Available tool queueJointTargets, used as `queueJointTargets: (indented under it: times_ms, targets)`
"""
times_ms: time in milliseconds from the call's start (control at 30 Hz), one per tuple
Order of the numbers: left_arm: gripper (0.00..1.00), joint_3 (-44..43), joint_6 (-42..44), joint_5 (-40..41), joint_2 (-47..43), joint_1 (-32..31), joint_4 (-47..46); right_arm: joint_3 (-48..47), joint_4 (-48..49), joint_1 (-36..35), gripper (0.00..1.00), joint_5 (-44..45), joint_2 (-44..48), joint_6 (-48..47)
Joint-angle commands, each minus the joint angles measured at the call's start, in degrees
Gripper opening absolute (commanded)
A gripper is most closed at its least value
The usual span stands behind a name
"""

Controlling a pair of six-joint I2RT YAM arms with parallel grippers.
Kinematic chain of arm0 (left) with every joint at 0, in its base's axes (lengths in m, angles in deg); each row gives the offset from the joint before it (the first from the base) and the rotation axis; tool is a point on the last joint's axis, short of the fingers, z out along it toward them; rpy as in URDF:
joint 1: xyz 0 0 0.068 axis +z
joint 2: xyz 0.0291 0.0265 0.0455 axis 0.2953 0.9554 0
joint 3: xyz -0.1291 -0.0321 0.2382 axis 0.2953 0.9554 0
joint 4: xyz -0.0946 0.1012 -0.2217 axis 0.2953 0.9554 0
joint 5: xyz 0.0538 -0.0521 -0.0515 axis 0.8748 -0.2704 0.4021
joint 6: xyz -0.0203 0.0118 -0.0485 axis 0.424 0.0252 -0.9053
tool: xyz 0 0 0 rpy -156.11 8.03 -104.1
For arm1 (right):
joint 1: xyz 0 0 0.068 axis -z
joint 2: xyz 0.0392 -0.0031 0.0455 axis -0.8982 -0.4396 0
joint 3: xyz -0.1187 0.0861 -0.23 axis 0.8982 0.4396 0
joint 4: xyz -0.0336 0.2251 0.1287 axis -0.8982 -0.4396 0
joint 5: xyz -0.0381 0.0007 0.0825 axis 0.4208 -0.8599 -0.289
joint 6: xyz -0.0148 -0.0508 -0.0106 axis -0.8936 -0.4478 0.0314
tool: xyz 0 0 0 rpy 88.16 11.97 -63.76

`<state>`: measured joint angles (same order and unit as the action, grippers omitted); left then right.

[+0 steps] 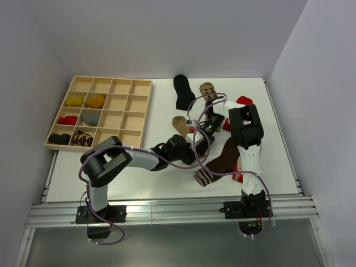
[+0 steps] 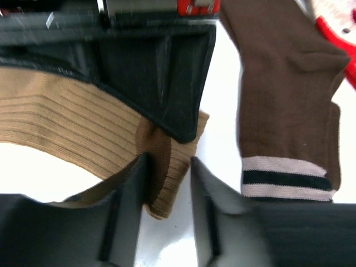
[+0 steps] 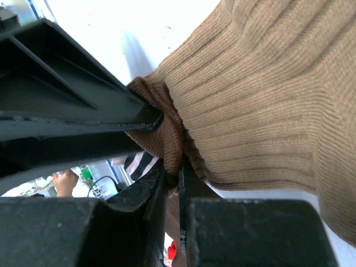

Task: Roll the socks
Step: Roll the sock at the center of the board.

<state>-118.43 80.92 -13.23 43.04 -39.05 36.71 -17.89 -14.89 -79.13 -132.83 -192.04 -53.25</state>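
Tan ribbed knit sock (image 3: 261, 100), soft, limp: right gripper (image 3: 179, 177) clamped on its brown end; left gripper (image 2: 167, 169) straddles it, grip unclear.

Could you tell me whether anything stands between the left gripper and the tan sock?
Nothing visible: the tan sock lies between the jaws of the left gripper, and the right gripper pinches it just beyond.
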Motion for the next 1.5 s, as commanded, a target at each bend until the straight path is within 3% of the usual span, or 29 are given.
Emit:
queueJointTargets:
  times_ms: [0, 133, 233, 300, 333, 433, 667, 800, 1000, 1167, 1300, 1467]
  targets:
    - [0.33, -1.6, 0.5, -0.5, 1.0, -0.4, 0.0, -2.1, -0.8, 0.9, 0.14, -0.6, -0.6, -0.2]
    - [0.21, -1.7, 0.0, -1.0, 1.2, -0.4, 0.9, -1.9, -0.9, 1.2, 0.18, -1.4, -0.5, -0.4]
    - [0.08, -2.9, -1.4, -3.4, 1.5, -0.1, 3.2, -1.0, 0.7, 1.2, 0.30, -1.7, 0.8, 0.1]
    - [0.00, -5.2, -2.4, -6.2, 2.9, 0.9, 7.8, -0.2, 3.2, 1.8, 0.45, -2.4, 3.5, 0.8]
    - [0.00, -6.0, -3.6, -8.4, 4.0, 1.8, 9.4, 0.8, 4.5, 2.0, 0.52, -2.5, 4.8, 1.4]
    - [0.00, -7.9, -6.1, -10.2, 5.1, 3.1, 13.8, 2.9, 10.1, 3.2, 0.57, -2.9, 9.8, 4.2]
    - [0.00, -10.2, -14.0, -19.4, 5.2, 7.9, 19.4, 6.1, 21.4, 9.4, 0.57, -6.1, 17.9, 12.2]
    - [0.00, -13.5, -18.2, -26.7, 6.7, 10.5, 23.6, 10.8, 26.7, 11.7, 0.54, -4.2, 23.7, 10.7]
    - [0.00, -18.4, -26.9, -34.7, 10.3, 14.4, 31.5, 25.1, 35.5, 11.2, 0.55, 0.3, 35.0, 2.6]
    - [0.00, -22.1, -30.8, -38.7, 14.2, 16.4, 38.5, 36.6, 45.7, 7.2, 0.56, 7.0, 45.6, -4.9]
    - [0.01, -25.7, -31.8, -40.3, 16.4, 17.3, 43.6, 46.1, 53.9, -0.2, 0.59, 11.7, 51.6, -7.9]
    - [0.00, -29.2, -31.4, -39.6, 18.9, 18.1, 48.5, 50.1, 59.4, -6.1, 0.61, 14.6, 55.0, -10.0]
